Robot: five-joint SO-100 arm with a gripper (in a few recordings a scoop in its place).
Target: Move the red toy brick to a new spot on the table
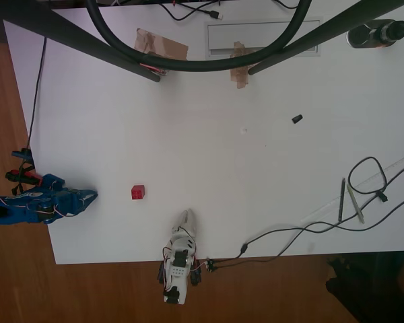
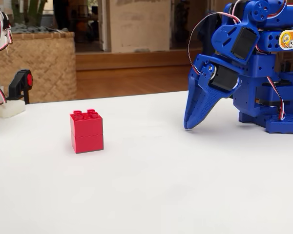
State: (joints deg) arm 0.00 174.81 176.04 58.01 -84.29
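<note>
Still pre-grasp: blue end effector [image 2: 191, 124] clenched, empty, resting on tabletop [image 2: 151, 190], away from red toy brick [image 2: 87, 131]; next, open and reach.

**Red, Blue and White**

The red toy brick [image 2: 87, 130] was bright red on a plain white counter [image 1: 256, 175] patched with brown tape [image 1: 163, 45]. The end effector [image 2: 198, 109] was deep blue; a small cap [image 1: 297, 119] was black.
</note>
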